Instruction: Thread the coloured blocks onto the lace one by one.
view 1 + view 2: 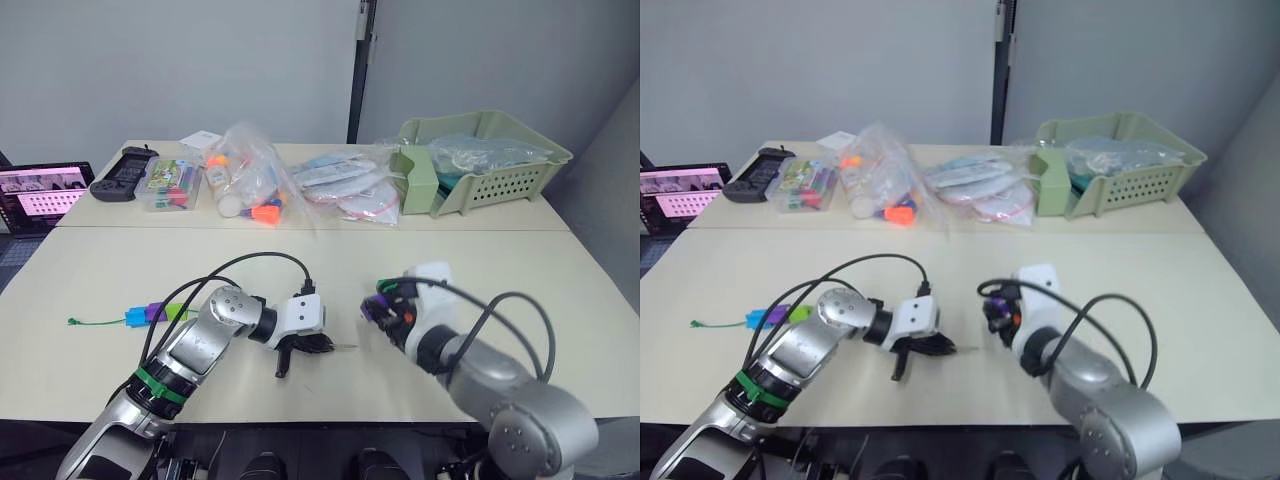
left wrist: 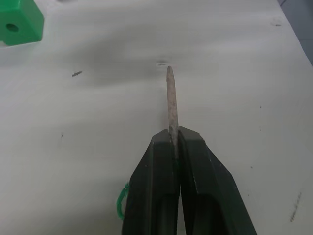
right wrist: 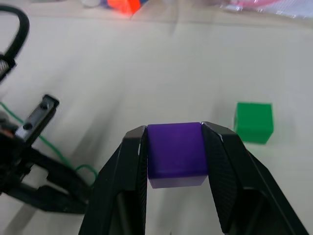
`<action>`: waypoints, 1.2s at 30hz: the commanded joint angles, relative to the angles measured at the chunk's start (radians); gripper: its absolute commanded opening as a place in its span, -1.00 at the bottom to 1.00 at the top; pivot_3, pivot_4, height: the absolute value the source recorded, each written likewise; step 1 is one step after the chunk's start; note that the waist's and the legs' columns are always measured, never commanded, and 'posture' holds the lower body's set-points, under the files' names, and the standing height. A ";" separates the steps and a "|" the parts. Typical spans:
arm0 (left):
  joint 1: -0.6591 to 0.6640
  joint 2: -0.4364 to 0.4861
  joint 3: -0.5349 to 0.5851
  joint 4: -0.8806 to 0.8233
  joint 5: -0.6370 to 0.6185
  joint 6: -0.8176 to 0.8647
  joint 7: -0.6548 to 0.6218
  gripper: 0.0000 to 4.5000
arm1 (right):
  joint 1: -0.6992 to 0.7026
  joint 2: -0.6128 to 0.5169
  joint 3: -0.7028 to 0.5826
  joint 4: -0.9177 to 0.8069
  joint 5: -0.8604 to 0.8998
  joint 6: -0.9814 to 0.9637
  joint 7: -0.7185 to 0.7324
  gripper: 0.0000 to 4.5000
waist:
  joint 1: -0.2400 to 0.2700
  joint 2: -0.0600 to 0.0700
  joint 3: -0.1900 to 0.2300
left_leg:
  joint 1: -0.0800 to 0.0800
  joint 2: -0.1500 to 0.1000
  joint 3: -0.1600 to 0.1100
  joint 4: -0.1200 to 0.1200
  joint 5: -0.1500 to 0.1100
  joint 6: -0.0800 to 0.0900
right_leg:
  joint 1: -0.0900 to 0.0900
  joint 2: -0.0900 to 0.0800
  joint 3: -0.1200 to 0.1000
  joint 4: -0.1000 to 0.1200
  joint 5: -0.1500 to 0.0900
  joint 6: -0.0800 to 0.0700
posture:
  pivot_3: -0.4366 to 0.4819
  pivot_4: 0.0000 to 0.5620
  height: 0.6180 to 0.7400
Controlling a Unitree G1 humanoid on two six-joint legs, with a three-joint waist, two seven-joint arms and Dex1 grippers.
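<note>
Left wrist view: left gripper point(image 2: 175, 142), two black fingers clamped together on the lace tip point(image 2: 170, 105), a slim, pale, needle-like point that sticks out past the fingertips over the bare table point(image 2: 234, 73).
Right wrist view: right gripper point(image 3: 175, 147), two black fingers pinching a purple cube point(image 3: 176, 152) by its opposite sides; the cube is plain, square-edged, held off the table.
Loose block: one dark green cube point(image 3: 254, 122) lies on the table just beyond the right gripper; in the left wrist view its face shows a round hole through the middle.
Lace: thin dark-green cord point(image 1: 95, 321); its far end lies on the table to the robot's left, and a green loop of it curls beside the left gripper's fingers.
Blocks already on the lace: three in a touching row on the table, well to the left of the left gripper: bright blue point(image 1: 136, 318), purple point(image 1: 155, 313), lime green point(image 1: 176, 312).
Count of blocks: five in all; two purple, one blue, one lime green, one dark green.
Grippers in the head views: they face each other, close together but apart, at the near middle of the table.
Only in the head views: the threaded row, a green basket point(image 1: 500, 180) at the far right, and a black controller point(image 1: 122, 172) along the far edge.
Only in the wrist views: the grip on the tip and the cube's hole.
</note>
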 commanded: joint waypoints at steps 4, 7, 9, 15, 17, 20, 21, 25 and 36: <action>-0.019 0.021 0.042 -0.039 -0.025 0.022 -0.007 -1.00 | 0.152 0.003 0.129 0.037 -0.063 -0.155 -0.057 -0.49 | -0.003 0.000 0.000 | 0.000 0.000 0.001 0.000 0.000 0.000 | 0.000 0.000 0.001 -0.003 0.000 0.000 | -0.05 -0.47 1.00; -0.019 0.029 0.047 -0.048 -0.030 0.032 -0.010 -1.00 | 0.199 -0.003 0.165 0.075 -0.085 -0.224 -0.062 -0.49 | -0.003 0.000 0.000 | 0.000 0.001 0.001 0.000 0.000 0.000 | 0.000 0.000 0.000 -0.003 0.000 0.000 | -0.05 -0.47 1.00; -0.019 0.031 0.049 -0.053 -0.030 0.037 -0.009 -1.00 | 0.223 -0.003 0.180 0.092 -0.092 -0.252 -0.064 -0.49 | -0.004 0.000 0.000 | 0.000 0.001 0.001 0.000 0.000 0.000 | 0.000 0.000 0.000 -0.003 0.000 0.000 | -0.05 -0.47 1.00; -0.017 0.038 0.053 -0.061 -0.034 0.044 -0.009 -1.00 | 0.251 0.010 0.181 0.089 -0.093 -0.311 -0.062 -0.49 | -0.004 -0.001 0.000 | 0.001 0.001 0.001 0.000 0.000 0.000 | 0.001 0.001 0.000 -0.003 0.000 0.000 | -0.05 -0.47 1.00; -0.016 0.042 0.054 -0.067 -0.037 0.048 -0.010 -1.00 | 0.234 0.001 0.164 0.056 -0.083 -0.309 -0.048 0.00 | -0.004 -0.001 0.000 | 0.000 0.001 0.001 0.000 0.000 0.000 | 0.001 0.001 0.000 -0.003 0.000 0.000 | -0.05 -0.47 1.00; -0.014 0.049 0.056 -0.074 -0.041 0.051 -0.012 -1.00 | 0.181 -0.011 0.112 -0.015 -0.046 -0.261 -0.012 0.44 | -0.003 -0.001 0.000 | 0.000 0.001 0.001 0.000 0.000 0.000 | 0.001 0.001 0.001 -0.003 0.000 0.000 | -0.05 -0.47 1.00; -0.014 0.051 0.056 -0.075 -0.042 0.052 -0.012 -1.00 | 0.166 -0.012 0.097 -0.029 -0.037 -0.245 -0.004 0.57 | -0.003 -0.001 0.000 | 0.000 0.001 0.001 0.000 0.000 0.000 | 0.001 0.001 0.001 -0.003 0.000 0.000 | -0.05 -0.47 1.00; -0.011 0.066 0.061 -0.081 -0.049 0.052 -0.016 -1.00 | 0.036 -0.138 -0.027 -0.071 0.110 -0.191 0.147 0.98 | -0.003 -0.001 0.000 | 0.000 0.001 0.001 0.000 0.000 0.000 | 0.001 0.001 0.000 -0.003 0.000 0.000 | -0.05 -0.47 1.00; -0.002 0.121 0.083 -0.113 -0.083 0.067 -0.058 -1.00 | -0.018 -0.778 0.058 0.271 0.184 -0.665 0.911 0.98 | -0.003 -0.001 0.000 | 0.001 0.000 0.002 0.000 0.000 0.000 | 0.003 0.000 0.000 -0.006 0.000 0.001 | -0.05 -0.47 1.00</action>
